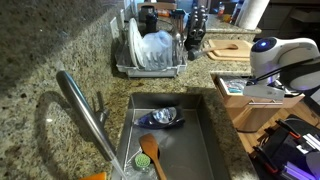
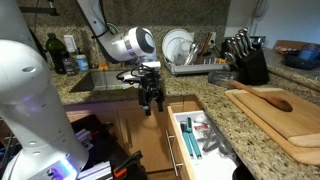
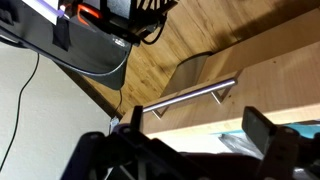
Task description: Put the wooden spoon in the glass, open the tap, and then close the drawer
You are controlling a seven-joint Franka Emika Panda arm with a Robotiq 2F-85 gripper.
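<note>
The wooden spoon shows in an exterior view over the steel sink, bowl up; I cannot tell whether it stands in a glass. The tap arches over the sink's left side, with its short lever beside it. The drawer stands pulled out, showing its pale interior with small items. My gripper hangs open and empty in front of the cabinet, just left of the drawer. In the wrist view the open fingers straddle the drawer front's top edge, near its steel bar handle.
A dish rack with plates stands behind the sink. A blue item lies in the sink. A wooden cutting board and a knife block sit on the granite counter. Black equipment and cables lie on the floor.
</note>
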